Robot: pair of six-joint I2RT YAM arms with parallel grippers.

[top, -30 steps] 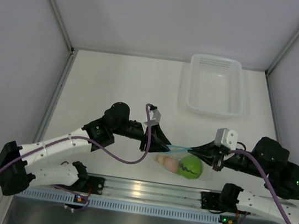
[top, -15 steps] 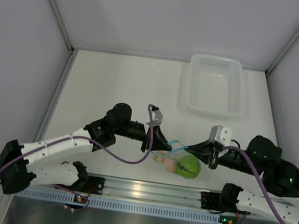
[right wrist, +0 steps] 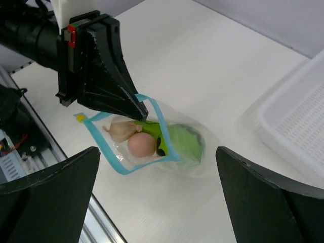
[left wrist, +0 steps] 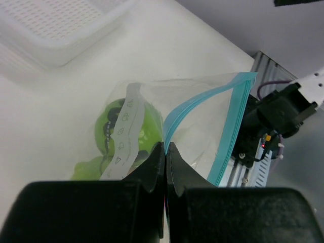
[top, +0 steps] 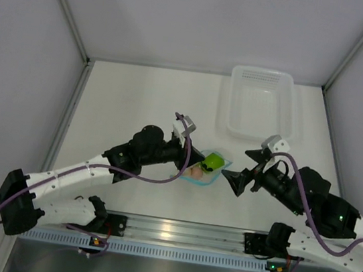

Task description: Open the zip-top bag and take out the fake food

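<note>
Between the tips of the left hand [left wrist: 165, 152], the light blue zip strip [left wrist: 223, 126] of the small clear crinkly plastic zip-top bag [right wrist: 152, 152] was pinched; this hand was fully closed on it. The bag hung from those tips above the white counter [top: 139, 103], and its mouth stood apart in a loop on the side turned to the right hand [top: 236, 183]. That hand was wide open, gripping nothing, near the bag but not touching it. Inside the bag, just past the left hand's tips, were the fake food pieces: a round green toy ball [right wrist: 185, 142], a peach egg-shaped piece [right wrist: 140, 145] and a pale bulb-shaped piece. The white translucent plastic basket [top: 230, 102] stood well beyond the right hand.

I judge that the opening step was about done and the removing was not begun. The next move probably calls for the open right hand to reach into the mouth and take one piece, while the left hand holds the strip firmly.

Compared with half a second before, the right hand had let go of the strip and opened wide, and the left hand had carried the bag farther from the arm bases.
</note>
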